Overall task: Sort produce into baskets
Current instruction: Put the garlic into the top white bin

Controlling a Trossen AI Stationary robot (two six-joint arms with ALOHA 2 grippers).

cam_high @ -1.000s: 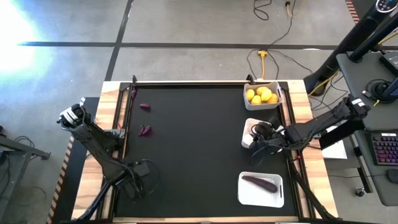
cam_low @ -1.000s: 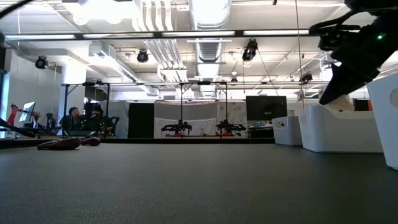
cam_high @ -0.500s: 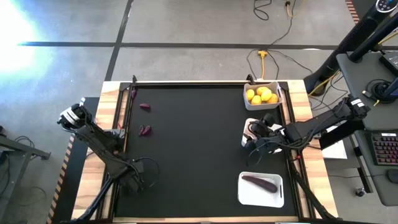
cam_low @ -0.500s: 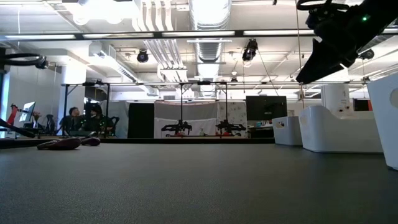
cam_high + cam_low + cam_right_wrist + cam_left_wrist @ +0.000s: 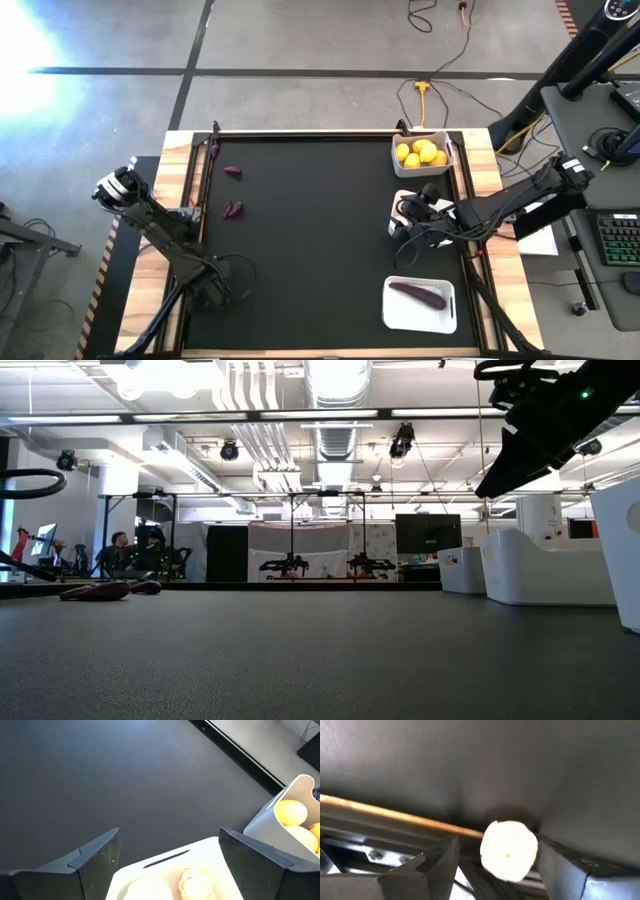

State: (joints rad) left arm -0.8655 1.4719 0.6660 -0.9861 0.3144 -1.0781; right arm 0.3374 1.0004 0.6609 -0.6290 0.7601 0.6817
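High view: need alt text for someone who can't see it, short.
Top-down view of a black table with three white baskets along its right side: lemons in the far one, an eggplant in the near one, the right gripper above the middle one. A few purple bits lie far left; the left gripper sits near left.

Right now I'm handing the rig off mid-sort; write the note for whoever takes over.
Right gripper open, empty, above the middle basket, which holds two whitish bulbs.
Left gripper at the near left table edge, with a whitish bulb between its fingers.
Done: lemons in the far basket; eggplant in the near basket.
Left: a few purple pieces at far left; left gripper's bulb to the middle basket.
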